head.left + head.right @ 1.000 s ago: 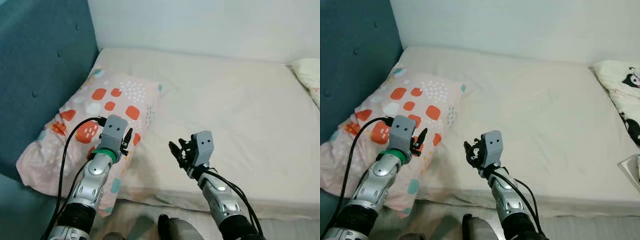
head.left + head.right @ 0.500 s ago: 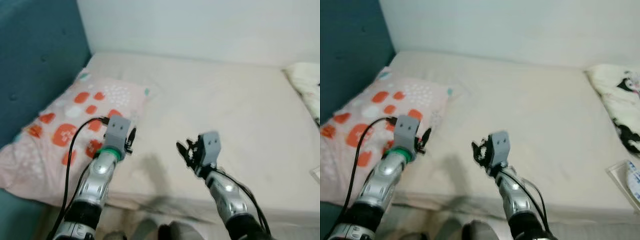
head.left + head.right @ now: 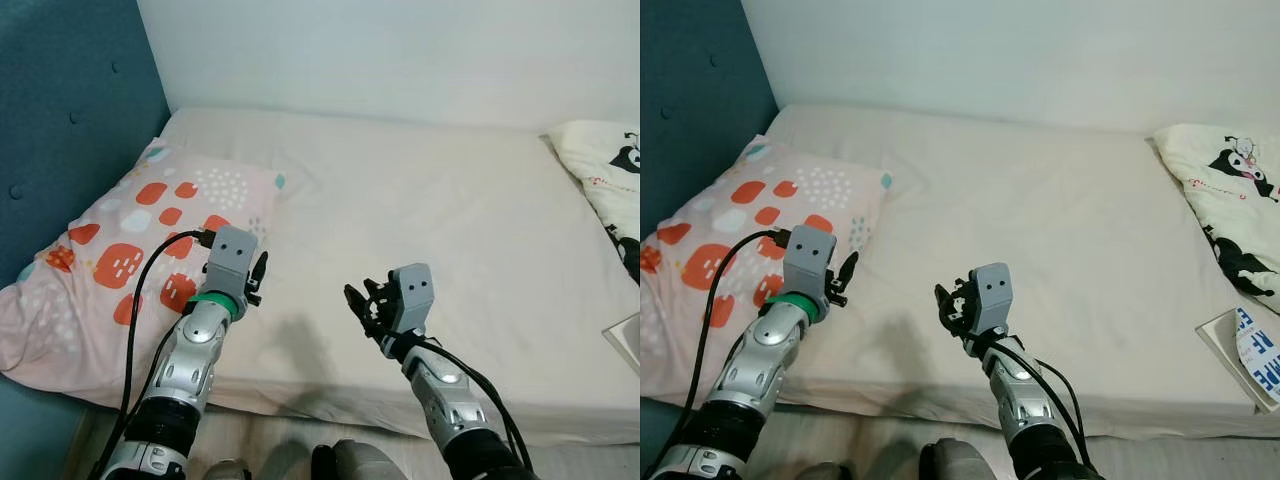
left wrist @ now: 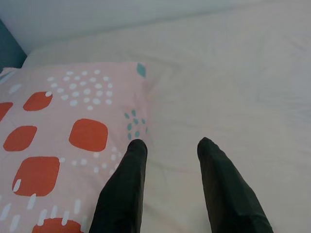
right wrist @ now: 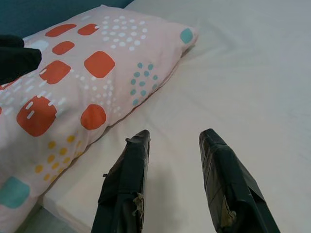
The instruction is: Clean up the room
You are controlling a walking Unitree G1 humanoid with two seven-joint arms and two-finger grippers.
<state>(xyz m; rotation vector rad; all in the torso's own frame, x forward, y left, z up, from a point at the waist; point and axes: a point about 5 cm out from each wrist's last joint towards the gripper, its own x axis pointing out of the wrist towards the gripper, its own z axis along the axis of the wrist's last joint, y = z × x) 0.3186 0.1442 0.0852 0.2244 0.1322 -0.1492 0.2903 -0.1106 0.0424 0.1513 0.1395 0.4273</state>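
Cream mattress (image 3: 450, 220) is sliding leftward as the head is turning right toward a cartoon-print blanket (image 3: 1225, 195), while left gripper (image 4: 170, 148) and right gripper (image 5: 175, 141) are hovering empty, fingers spread, beside the spotted pillow (image 3: 120, 260).

The pillow (image 3: 130, 270) is running off the left edge of the frame, its near corner sitting behind the left arm (image 3: 185, 370). At the right edge, a cartoon-print blanket (image 3: 1230, 215) is being cut off, and so is a flat white packet (image 3: 1245, 355) with blue lettering too partial to read.
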